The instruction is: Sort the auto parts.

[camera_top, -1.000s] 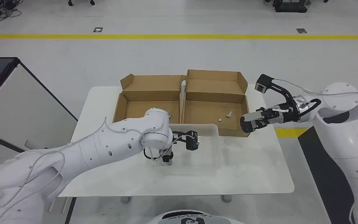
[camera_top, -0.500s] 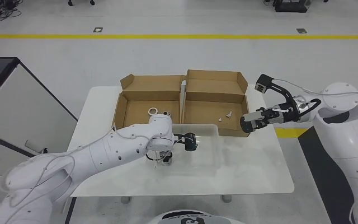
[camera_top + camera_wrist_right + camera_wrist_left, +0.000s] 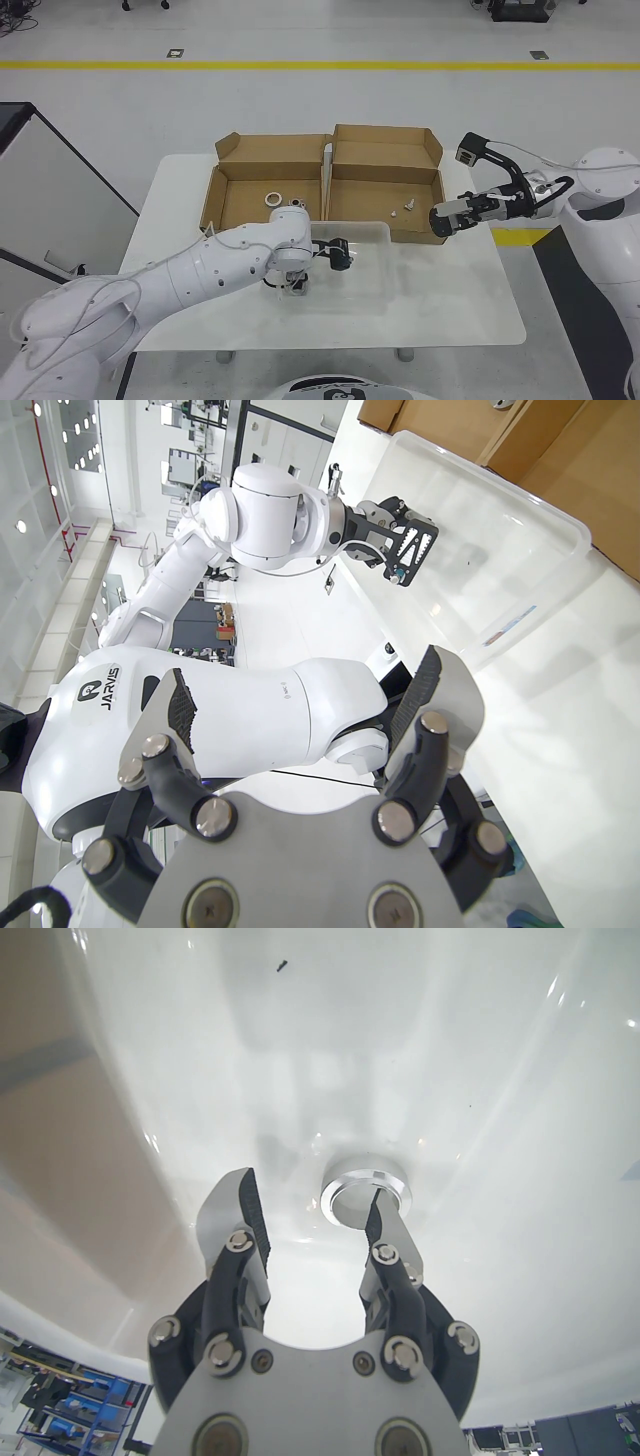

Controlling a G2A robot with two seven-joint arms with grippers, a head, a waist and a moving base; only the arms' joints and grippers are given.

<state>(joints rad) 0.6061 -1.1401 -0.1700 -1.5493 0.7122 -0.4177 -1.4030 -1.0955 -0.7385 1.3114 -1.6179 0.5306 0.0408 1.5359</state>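
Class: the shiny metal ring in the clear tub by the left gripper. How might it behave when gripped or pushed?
The ring looks like polished metal: probably stiff and heavy for its size. On the glossy tub it may slide when nudged. It lies flat, so rolling seems unlikely unless the left gripper tips it.

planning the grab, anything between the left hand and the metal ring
Nothing: the left wrist view shows the open left hand right at the metal ring, one fingertip overlapping its rim.
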